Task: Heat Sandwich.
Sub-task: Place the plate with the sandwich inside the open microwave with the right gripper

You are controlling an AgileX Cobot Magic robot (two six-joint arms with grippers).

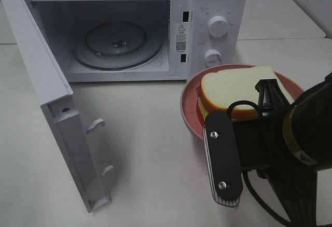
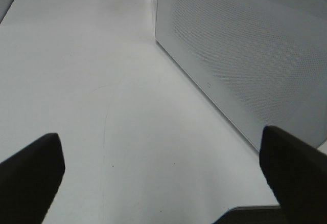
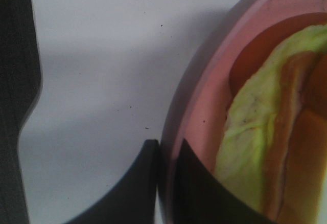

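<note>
Flat sandwich (image 1: 233,89) on pink plate (image 1: 189,108), long axis left-right, domed end left, right gripper (image 3: 166,183) seemingly clamping rim, left gripper (image 2: 162,170) splayed

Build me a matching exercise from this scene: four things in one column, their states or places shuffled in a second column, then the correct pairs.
Things:
1. microwave door
2. sandwich
3. left gripper
4. right gripper

States or places:
A. shut on the rim of the pink plate
B. swung wide open
C. open, above the table
D. lying on the pink plate

Pairs: 1-B, 2-D, 3-C, 4-A.
</note>
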